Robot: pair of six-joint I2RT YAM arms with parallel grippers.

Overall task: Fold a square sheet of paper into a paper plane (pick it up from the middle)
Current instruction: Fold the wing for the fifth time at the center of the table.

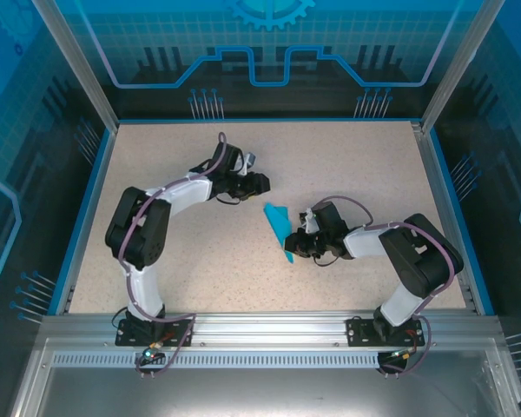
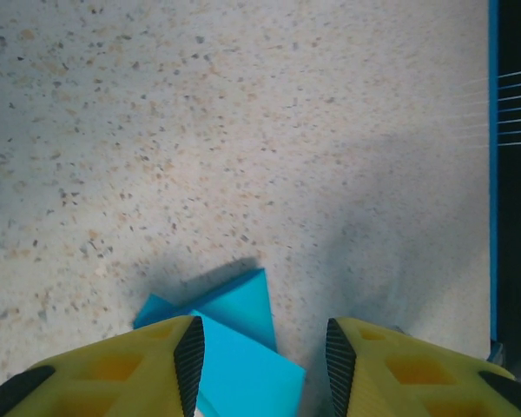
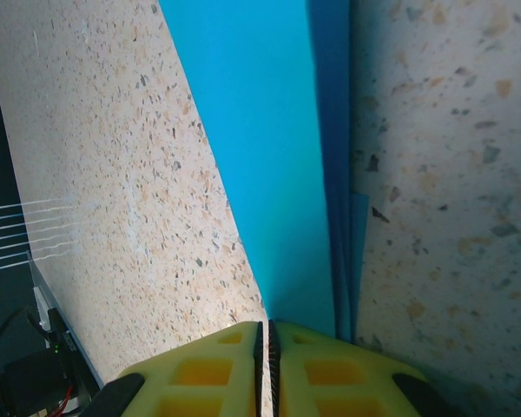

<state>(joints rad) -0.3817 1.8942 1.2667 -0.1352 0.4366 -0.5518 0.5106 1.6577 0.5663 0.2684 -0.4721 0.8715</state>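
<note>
Right wrist view shows you the right gripper [image 3: 267, 332] clenched on the near end of the folded paper plane [image 3: 260, 156], at mid-table [image 1: 200, 287]. Your left gripper [image 2: 260, 352] is released, its 2 fingers apart, the plane's other end on the table beyond them.

No legible text, number, label or brand showing anywhere. Back panel [image 1: 330, 52] carrying only gear emblem [image 1: 271, 10] and circuit-line pattern, neither bearing letters.
</note>
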